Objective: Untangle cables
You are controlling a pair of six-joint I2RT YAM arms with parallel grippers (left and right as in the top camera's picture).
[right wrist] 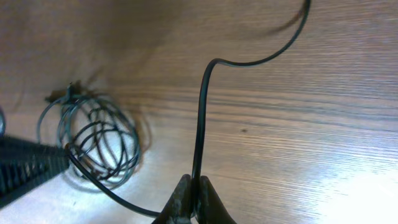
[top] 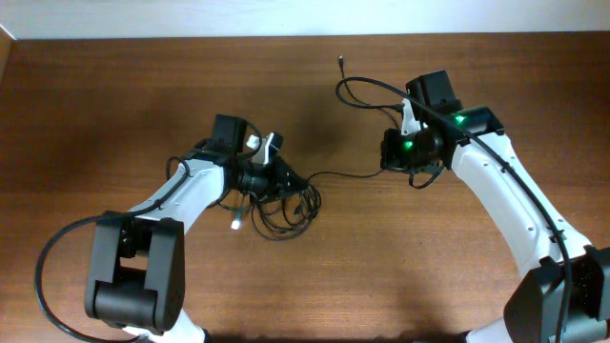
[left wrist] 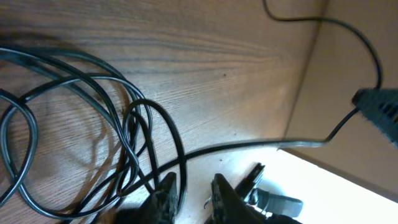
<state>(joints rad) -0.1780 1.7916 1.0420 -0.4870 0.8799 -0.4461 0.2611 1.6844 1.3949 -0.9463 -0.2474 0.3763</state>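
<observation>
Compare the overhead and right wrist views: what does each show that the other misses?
Overhead only: the whole right arm and a loose plug end near the far edge of the table. Right wrist only: the right end effector pinched shut on one cable strand. Both: the coiled cable tangle lying on the wood.

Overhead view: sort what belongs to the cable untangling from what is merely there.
Job: tangled cable coil; stretched cable leading from it; right gripper, shut on that cable; left gripper at the coil.
Merely there: wooden table; arm's own thick wire by left base.
</observation>
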